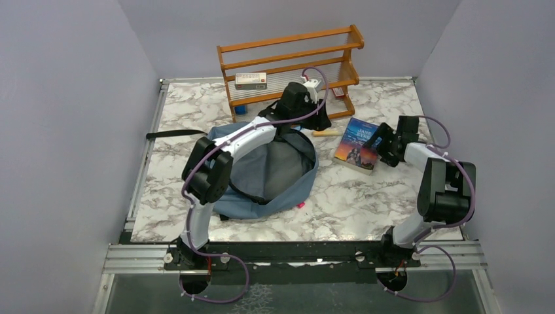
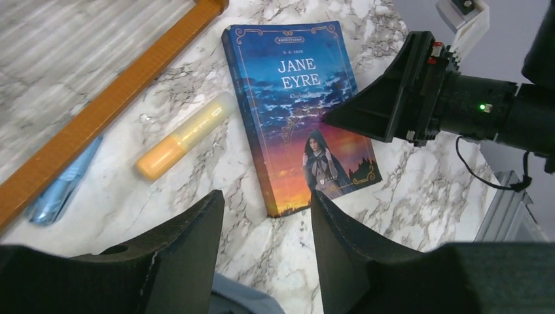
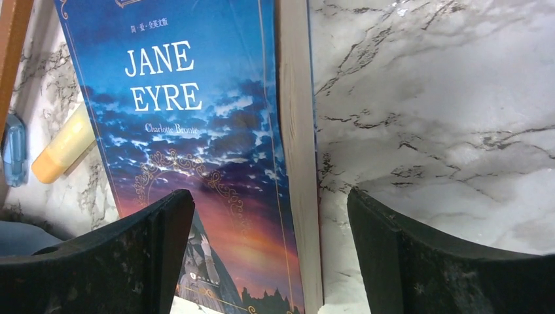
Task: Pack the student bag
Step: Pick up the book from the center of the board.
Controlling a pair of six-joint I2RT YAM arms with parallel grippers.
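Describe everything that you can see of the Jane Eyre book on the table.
The Jane Eyre book is a closed paperback lying flat, cover up, on the marble-patterned table, right of the student bag. Its cover shows blue clouds fading to an orange sunset, a cloaked figure, a white title and a gold border; the page edge looks cream. The right gripper hovers open astride that edge; whether it touches, I cannot tell. A yellow highlighter lies beside its spine.

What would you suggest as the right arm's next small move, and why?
Probably lower the right gripper and close on the book's page edge. Its jaws stand wide open astride that edge, one finger over the cover, the other over bare table. The book lies flat, not yet held, beside the student bag.
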